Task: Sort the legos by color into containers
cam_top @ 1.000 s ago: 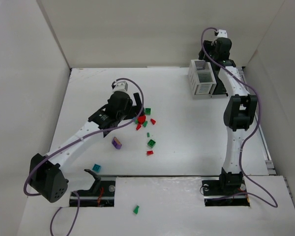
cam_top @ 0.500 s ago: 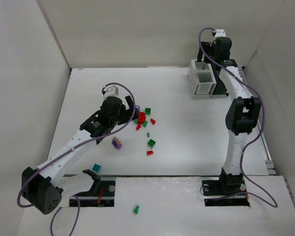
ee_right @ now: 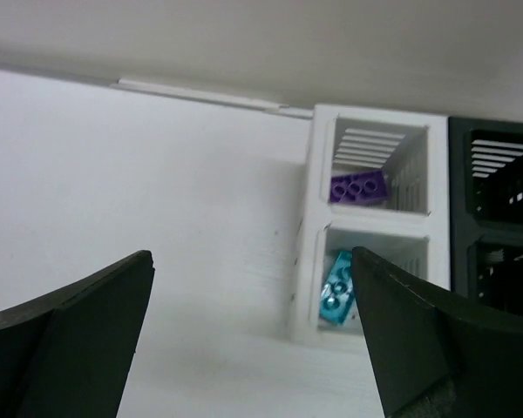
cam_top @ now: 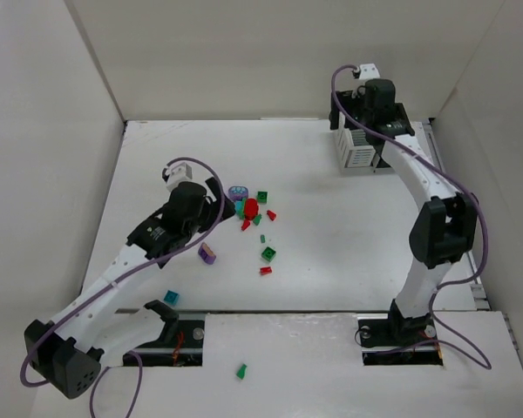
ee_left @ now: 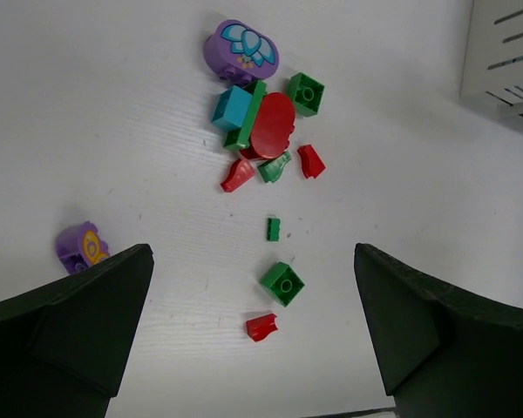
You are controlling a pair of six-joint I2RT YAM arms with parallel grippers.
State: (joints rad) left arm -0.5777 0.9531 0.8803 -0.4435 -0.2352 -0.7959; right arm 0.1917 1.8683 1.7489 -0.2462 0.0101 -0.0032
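Observation:
Loose legos lie mid-table: a cluster (cam_top: 249, 209) with a red round piece (ee_left: 273, 124), a teal brick (ee_left: 232, 108), a purple flower piece (ee_left: 241, 50) and green and red bits. Nearer lie a green cube (ee_left: 282, 283), a red bit (ee_left: 261, 326) and a purple piece (ee_left: 81, 246). My left gripper (cam_top: 221, 207) is open and empty just left of the cluster, which shows in its wrist view (ee_left: 253, 251). The white container (cam_top: 356, 148) holds a purple brick (ee_right: 357, 187) and a teal brick (ee_right: 336, 287). The black container (ee_right: 501, 218) adjoins it. My right gripper (ee_right: 252, 252) is open and empty beside the white one.
A teal brick (cam_top: 171, 298) lies near the left arm's base. A green brick (cam_top: 241, 371) lies on the near ledge between the two bases. White walls enclose the table at the left, back and right.
My left gripper has drawn back to the left, off the cluster, uncovering the purple flower piece. My right gripper has swung left from behind the containers to their left side.

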